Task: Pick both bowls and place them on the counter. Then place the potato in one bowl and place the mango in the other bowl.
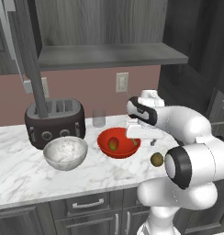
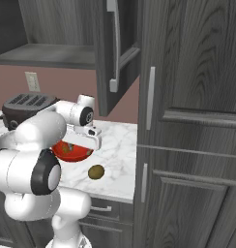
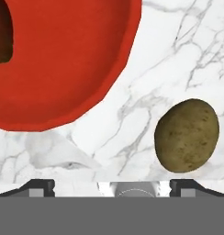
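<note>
Hand view shows potato (image 3: pixel 187 136) on counter (image 3: pixel 146 96), apart from red bowl (image 3: pixel 63 59), lying right of gripper (image 3: pixel 112 186) centreline, long axis upright, jaws spread wide, empty.

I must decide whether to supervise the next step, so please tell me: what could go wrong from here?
1. The potato lies loose on the counter and sits off to one side of the open tool; a descent without recentring may nudge it so it rolls.
2. The red bowl, already holding the mango, is close beside it; the tool could bump its rim.
3. The marbled bowl lies beyond the red one, so the carry may pass over it.
</note>
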Controlling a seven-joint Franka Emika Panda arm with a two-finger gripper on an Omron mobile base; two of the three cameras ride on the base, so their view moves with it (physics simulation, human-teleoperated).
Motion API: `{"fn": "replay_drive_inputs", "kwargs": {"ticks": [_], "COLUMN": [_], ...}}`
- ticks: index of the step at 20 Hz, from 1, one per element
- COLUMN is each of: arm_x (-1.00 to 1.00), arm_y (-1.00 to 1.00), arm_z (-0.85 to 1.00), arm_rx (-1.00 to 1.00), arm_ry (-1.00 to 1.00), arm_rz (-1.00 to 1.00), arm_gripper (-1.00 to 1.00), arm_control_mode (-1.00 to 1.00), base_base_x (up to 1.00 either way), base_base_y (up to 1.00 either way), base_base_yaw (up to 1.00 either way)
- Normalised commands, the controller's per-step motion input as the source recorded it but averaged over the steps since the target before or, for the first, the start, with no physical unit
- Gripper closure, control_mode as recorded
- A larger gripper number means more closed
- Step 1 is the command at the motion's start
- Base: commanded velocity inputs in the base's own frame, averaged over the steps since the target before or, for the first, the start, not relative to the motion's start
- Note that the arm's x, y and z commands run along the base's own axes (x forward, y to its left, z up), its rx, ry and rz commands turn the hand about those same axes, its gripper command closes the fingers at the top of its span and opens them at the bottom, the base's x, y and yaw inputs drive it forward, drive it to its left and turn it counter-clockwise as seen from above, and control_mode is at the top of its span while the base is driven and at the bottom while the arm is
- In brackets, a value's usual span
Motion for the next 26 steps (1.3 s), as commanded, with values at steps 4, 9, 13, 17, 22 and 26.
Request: {"fn": "replay_drive_inputs", "kwargs": {"ticks": [4,9,13,17,22,26], "arm_x": [-0.27,-0.17,-0.01,0.0,0.0,0.01], "arm_y": [-0.3,-0.29,-0.31,-0.29,-0.19,-0.1], "arm_z": [0.0,-0.01,0.0,-0.07,-0.2,-0.27], "arm_rx": [-0.1,-0.07,-0.01,0.0,0.0,0.0], "arm_ry": [0.0,-0.02,0.0,0.01,0.03,0.0], "arm_rz": [0.0,0.0,0.0,0.0,0.0,0.0], "arm_gripper": [-1.0,-1.0,-1.0,-1.0,-1.0,-1.0], "arm_control_mode": [-1.0,-1.0,-1.0,-1.0,-1.0,-1.0], "base_base_x": [0.0,0.0,0.0,0.0,0.0,0.0], "base_base_y": [0.0,0.0,0.0,0.0,0.0,0.0], "base_base_yaw": [0.0,0.0,0.0,0.0,0.0,0.0]}}
